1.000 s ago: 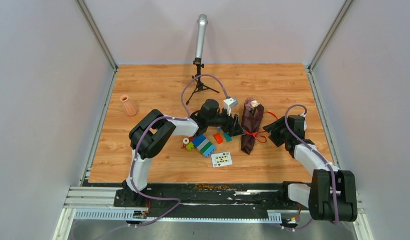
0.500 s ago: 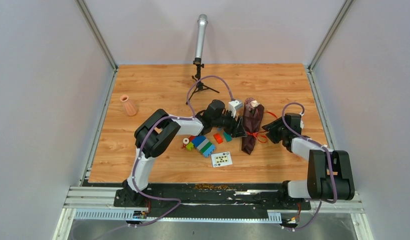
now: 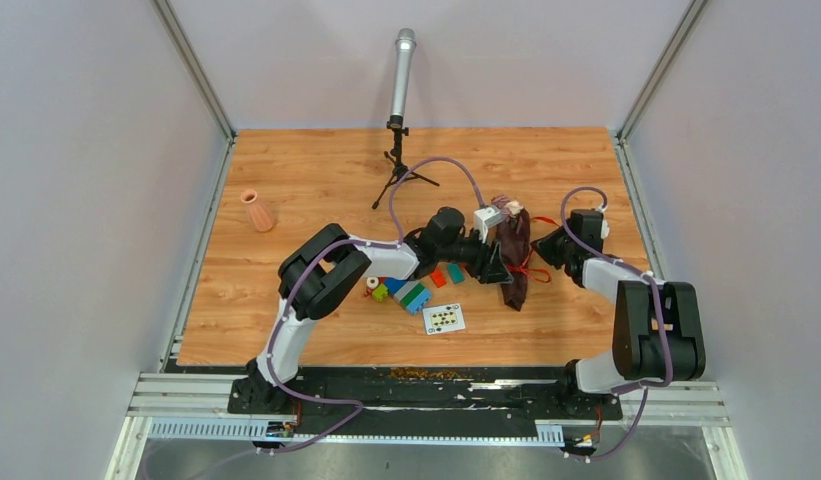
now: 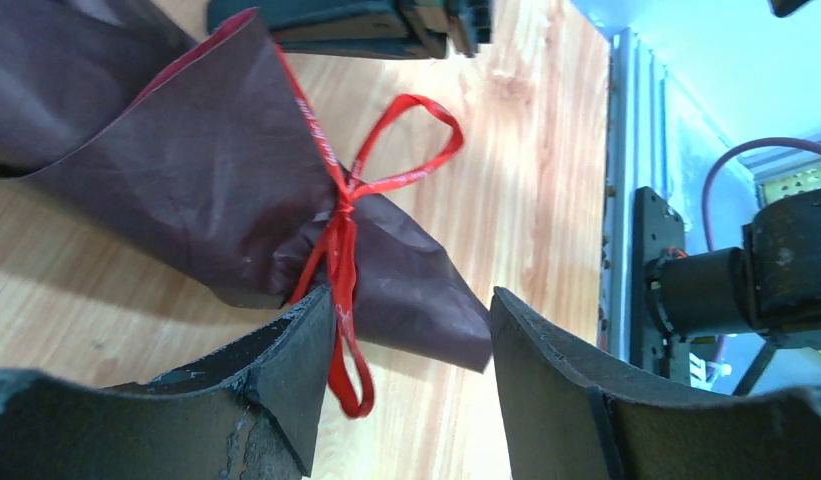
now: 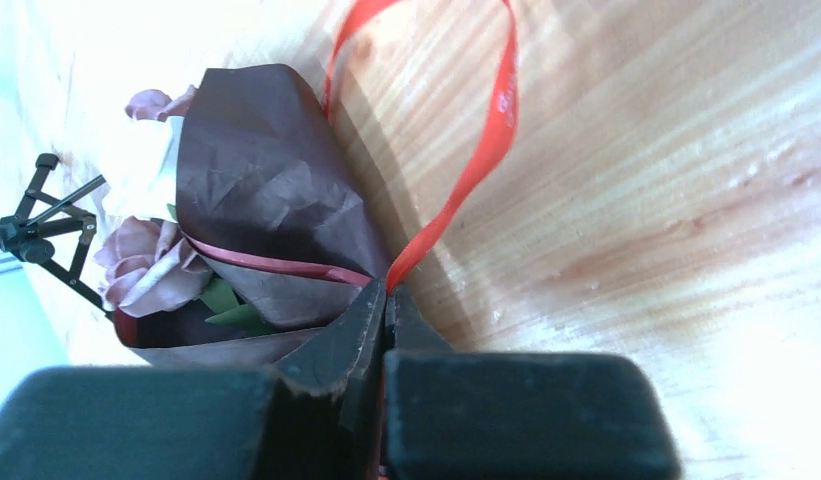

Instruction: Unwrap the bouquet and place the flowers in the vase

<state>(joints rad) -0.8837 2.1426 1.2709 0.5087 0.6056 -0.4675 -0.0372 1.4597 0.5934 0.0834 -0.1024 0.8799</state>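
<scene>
The left jaws have slid right and stand spread at the narrow end of the bouquet [image 3: 518, 278], lying on the worktop [image 3: 316, 180]; the right jaws have closed, pinching its red ribbon [image 5: 476, 160].

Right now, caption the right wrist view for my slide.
Right gripper shut on the red ribbon beside the maroon-wrapped bouquet lying on the wooden table.

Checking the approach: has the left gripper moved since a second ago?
Yes. The left gripper moved right, reaching the bouquet.
</scene>
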